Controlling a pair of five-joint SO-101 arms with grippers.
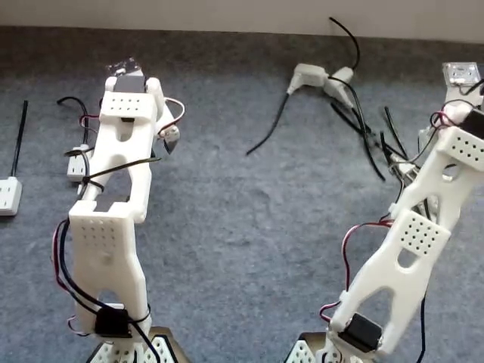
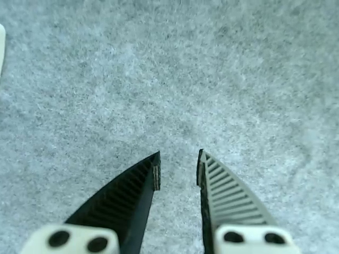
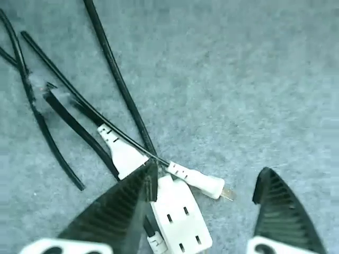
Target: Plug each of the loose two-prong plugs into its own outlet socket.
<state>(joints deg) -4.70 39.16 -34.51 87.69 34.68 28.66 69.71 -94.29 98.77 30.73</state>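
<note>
- At the table's (image 1: pixel 249 227) left edge: outlet socket (image 1: pixel 9 194).
- Near the far edge, right of middle: two cord ends (image 1: pixel 306 76) together.
- By the right edge: loose plug (image 3: pixel 198 180) just beside second socket (image 3: pixel 177 217).

In the left wrist view a white thing (image 2: pixel 1 45) is cut by the picture's edge, too little showing to tell what it is. The socket block (image 3: pixel 180 222) runs off the right wrist view's edge, one corner behind a finger (image 3: pixel 122 206) of the right hand (image 3: pixel 209 173). In the high view the right arm (image 1: pixel 412 234) hides part of the cords (image 1: pixel 378 144), and another block (image 1: pixel 9 195) is cut at the edge
</note>
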